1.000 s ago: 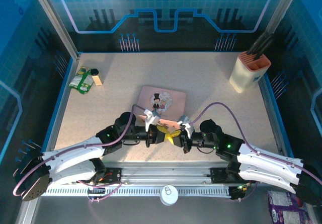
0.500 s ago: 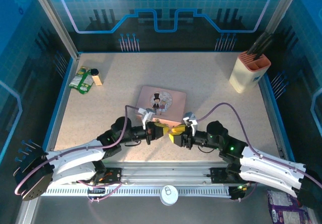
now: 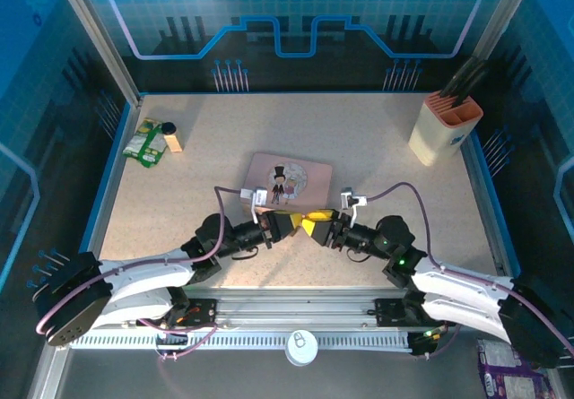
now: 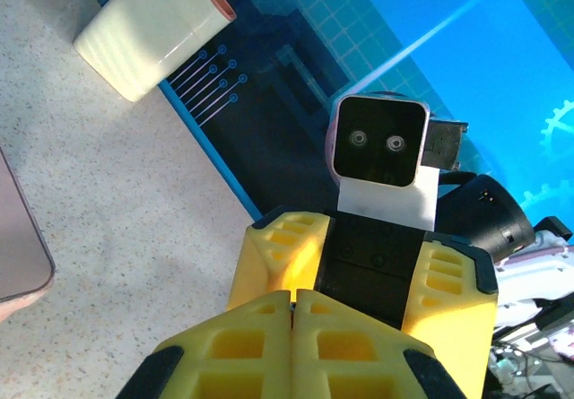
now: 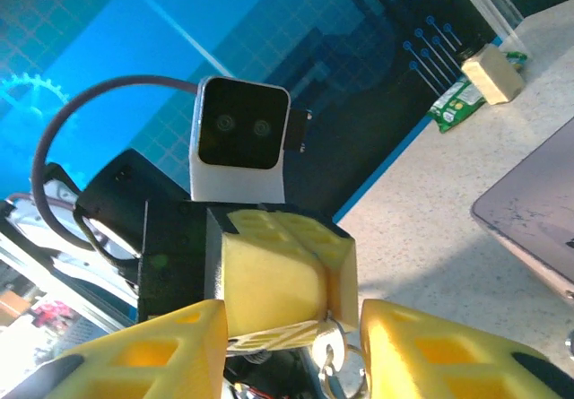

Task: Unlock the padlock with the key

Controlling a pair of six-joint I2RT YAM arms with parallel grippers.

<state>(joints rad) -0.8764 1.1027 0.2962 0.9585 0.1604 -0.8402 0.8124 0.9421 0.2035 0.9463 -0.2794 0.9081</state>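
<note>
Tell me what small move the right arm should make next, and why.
Probably ease the right arm straight back a little. The right fingers stand open either side of the left fingers, which are shut on a silvery metal piece at their tip; key or padlock, I cannot tell. Backing off should clear it without a knock.

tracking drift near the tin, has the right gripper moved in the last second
Yes. In the top view the right gripper has shifted away from the arm bases, ending closer to the near edge of the pink tin, which stayed put.
</note>
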